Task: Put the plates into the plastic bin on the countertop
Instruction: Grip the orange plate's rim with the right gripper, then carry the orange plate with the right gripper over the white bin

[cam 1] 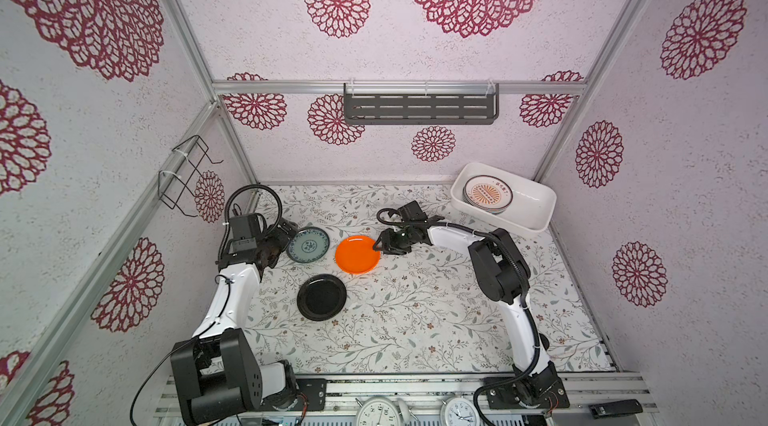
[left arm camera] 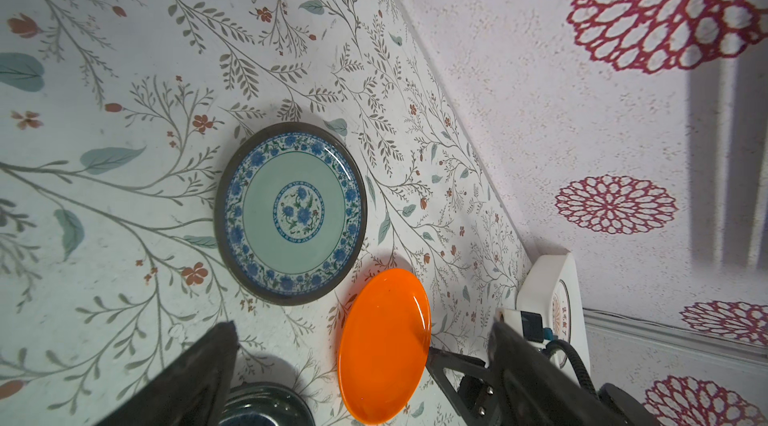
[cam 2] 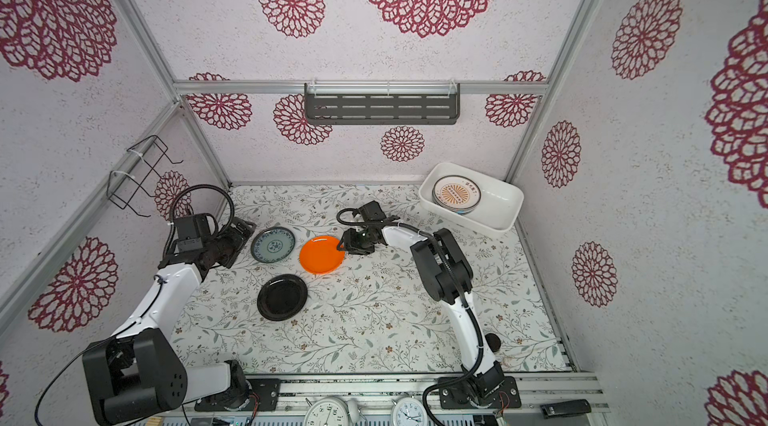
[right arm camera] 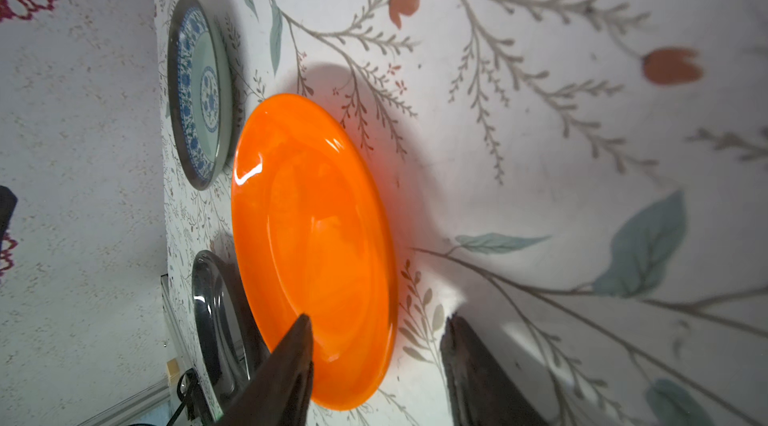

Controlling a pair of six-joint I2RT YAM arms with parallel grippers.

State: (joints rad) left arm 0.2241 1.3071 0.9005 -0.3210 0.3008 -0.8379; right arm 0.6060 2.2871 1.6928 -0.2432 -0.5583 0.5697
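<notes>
Only by wrist view, right tool [right arm camera: 378,320] apart astride orange plate [right arm camera: 311,216]; left tool [left arm camera: 363,326] apart

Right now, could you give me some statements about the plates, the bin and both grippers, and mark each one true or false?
1. Three plates lie on the countertop outside the plastic bin. True.
2. The black plate is inside the bin. False: it lies on the countertop, in front of the teal plate and the orange plate.
3. The right gripper has one finger over the orange plate and the other outside its rim. True.
4. The left gripper holds the teal plate. False: it is open beside that plate and holds nothing.
5. The top plate of the stack in the bin is the sunburst plate. True.
</notes>
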